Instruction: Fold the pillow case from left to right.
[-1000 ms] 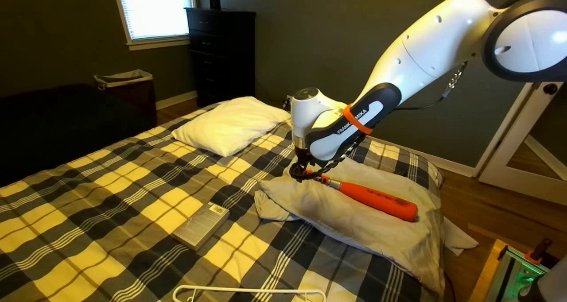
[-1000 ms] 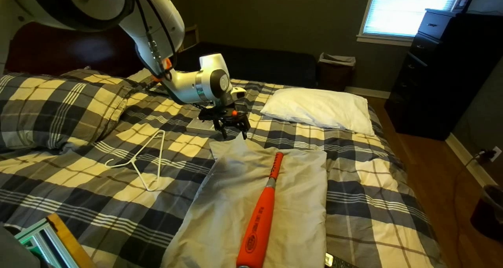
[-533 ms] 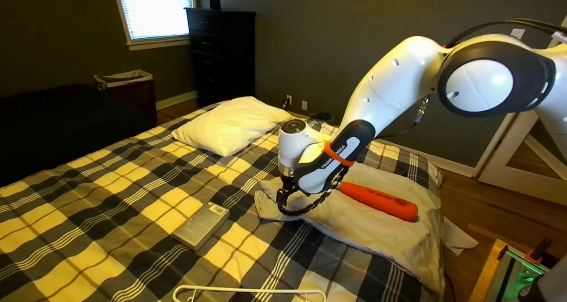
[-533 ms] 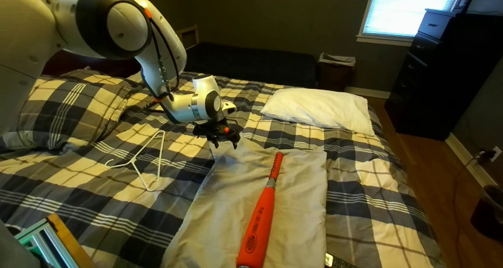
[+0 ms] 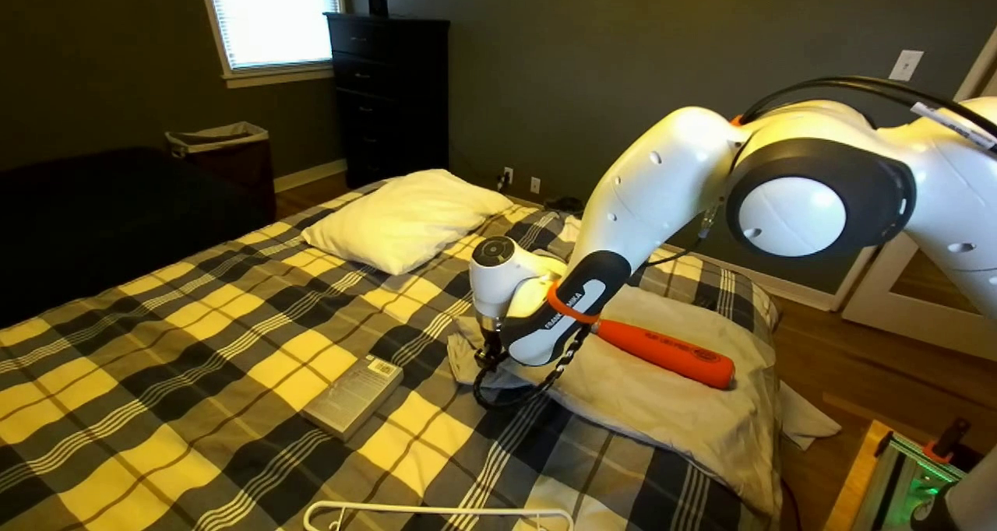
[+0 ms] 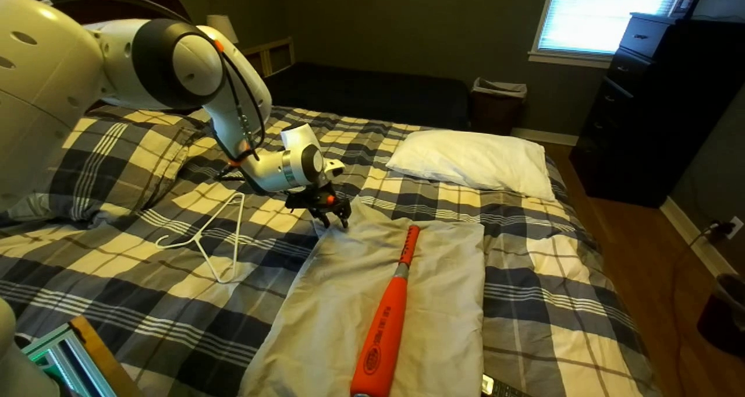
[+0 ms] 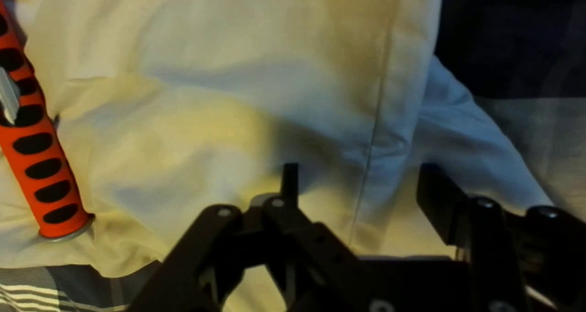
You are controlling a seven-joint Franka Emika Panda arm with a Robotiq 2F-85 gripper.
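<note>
The pillow case (image 6: 326,315) is a limp pale grey-beige cloth lying wrinkled on the checked bedspread, also seen in an exterior view (image 5: 685,422). A red bat (image 6: 381,333) lies lengthwise on it; its black-spotted handle (image 7: 50,174) shows in the wrist view. My gripper (image 6: 336,225) is open over the pillow case's far left corner in that exterior view. In the wrist view my gripper (image 7: 360,168) has its fingers wide apart, with the cloth's stitched hem (image 7: 375,138) running between them. An under layer (image 7: 476,138) shows beyond the hem. Whether the fingertips touch the cloth cannot be told.
A plump white pillow (image 6: 474,161) lies further back on the bed. A white hanger (image 6: 237,234) and a grey box (image 5: 354,399) lie on the bedspread. A dark remote (image 6: 503,388) lies beside the pillow case. A dresser (image 5: 389,95) stands beyond the bed.
The arm has come down and my gripper has moved lower, toward the pillow case's corner and away from the bat's handle. The fingers stay apart. The pillow case and bat look unmoved.
</note>
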